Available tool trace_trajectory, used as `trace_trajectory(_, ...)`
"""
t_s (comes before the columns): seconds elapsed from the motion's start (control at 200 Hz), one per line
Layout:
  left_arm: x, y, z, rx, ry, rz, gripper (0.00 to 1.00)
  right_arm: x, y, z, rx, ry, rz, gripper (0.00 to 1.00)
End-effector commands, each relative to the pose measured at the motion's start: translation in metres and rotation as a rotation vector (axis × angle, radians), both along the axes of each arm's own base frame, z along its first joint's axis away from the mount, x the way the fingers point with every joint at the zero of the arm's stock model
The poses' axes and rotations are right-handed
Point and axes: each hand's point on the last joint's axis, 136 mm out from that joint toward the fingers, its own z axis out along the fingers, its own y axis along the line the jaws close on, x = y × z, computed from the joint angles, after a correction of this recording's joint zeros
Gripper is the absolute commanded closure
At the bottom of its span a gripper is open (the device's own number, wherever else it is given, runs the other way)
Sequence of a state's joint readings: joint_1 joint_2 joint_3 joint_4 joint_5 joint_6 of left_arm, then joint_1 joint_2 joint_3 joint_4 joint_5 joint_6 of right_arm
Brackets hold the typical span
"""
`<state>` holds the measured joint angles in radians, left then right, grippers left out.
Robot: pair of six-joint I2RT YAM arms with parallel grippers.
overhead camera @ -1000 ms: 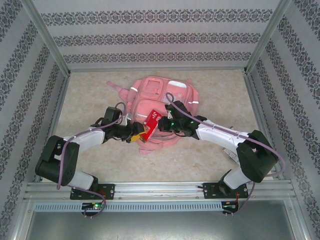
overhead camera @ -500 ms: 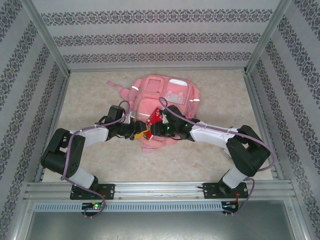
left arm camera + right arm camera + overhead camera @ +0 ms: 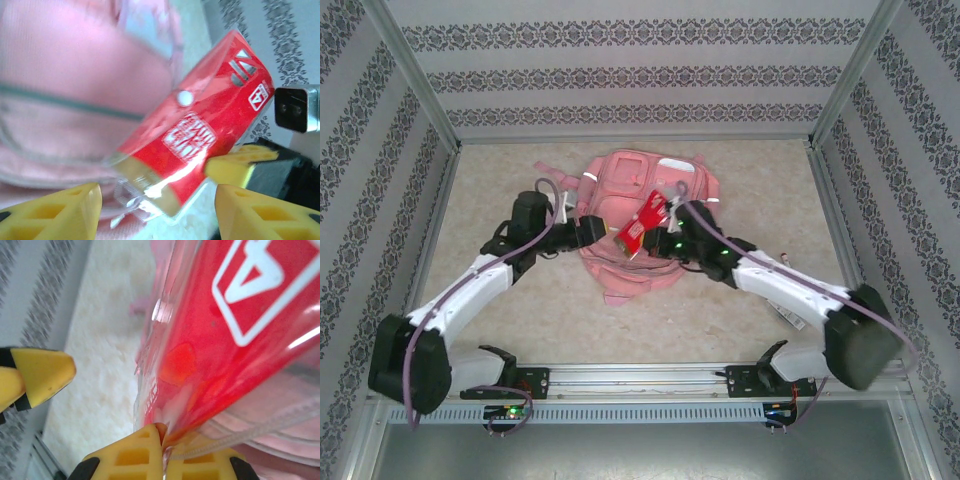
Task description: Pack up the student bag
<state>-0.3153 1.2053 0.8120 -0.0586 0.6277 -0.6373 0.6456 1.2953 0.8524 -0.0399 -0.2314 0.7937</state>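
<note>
The pink bag (image 3: 625,180) lay toward the back of the worktop (image 3: 770,190). Over it, the right pincer (image 3: 162,440) was clamped on the clear edge of a red packet (image 3: 642,222). The left pincer (image 3: 157,196) stood partly open, gripping nothing.

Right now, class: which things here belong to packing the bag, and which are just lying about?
Job: student bag; red packet, pinched by the right gripper; left gripper, open beside it.
Just there: table; patterned walls; metal frame.
</note>
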Motion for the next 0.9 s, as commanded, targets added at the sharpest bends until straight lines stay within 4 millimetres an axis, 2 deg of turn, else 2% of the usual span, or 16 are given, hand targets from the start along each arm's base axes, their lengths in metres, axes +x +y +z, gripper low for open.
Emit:
trace_trajectory(0.0,0.014,0.009,0.001,0.247,-0.178,-0.047,0.39,0.000,-0.049,0.013,-0.026,0.001,-0.119,1.00)
trace_trajectory(0.11,0.026,0.007,-0.017,0.471,-0.206,-0.175,0.39,-0.001,-0.110,0.026,-0.063,-0.012,-0.256,1.00)
trace_trajectory(0.17,0.027,-0.004,-0.030,0.564,-0.260,-0.299,0.38,-0.006,-0.144,0.032,-0.103,-0.034,-0.324,1.00)
trace_trajectory(0.255,0.020,-0.024,-0.048,0.694,-0.373,-0.497,0.34,-0.015,-0.186,0.035,-0.164,-0.033,-0.407,1.00)
trace_trajectory(0.355,-0.002,-0.048,-0.073,0.823,-0.497,-0.771,0.27,-0.028,-0.216,0.038,-0.201,-0.022,-0.450,1.00)
trace_trajectory(0.415,-0.012,-0.056,-0.087,0.888,-0.536,-0.891,0.25,-0.034,-0.225,0.039,-0.224,-0.020,-0.456,1.00)
trace_trajectory(0.48,-0.012,-0.060,-0.097,0.953,-0.554,-0.942,0.23,-0.038,-0.228,0.038,-0.230,-0.017,-0.455,1.00)
trace_trajectory(0.575,0.012,-0.056,-0.105,1.063,-0.537,-0.864,0.24,-0.040,-0.226,0.035,-0.212,-0.009,-0.443,1.00)
trace_trajectory(0.749,0.045,-0.048,-0.115,1.227,-0.506,-0.798,0.26,-0.038,-0.223,0.034,-0.187,-0.006,-0.439,1.00)
trace_trajectory(0.894,0.064,-0.042,-0.127,1.344,-0.503,-0.790,0.31,-0.037,-0.221,0.039,-0.177,-0.018,-0.432,1.00)
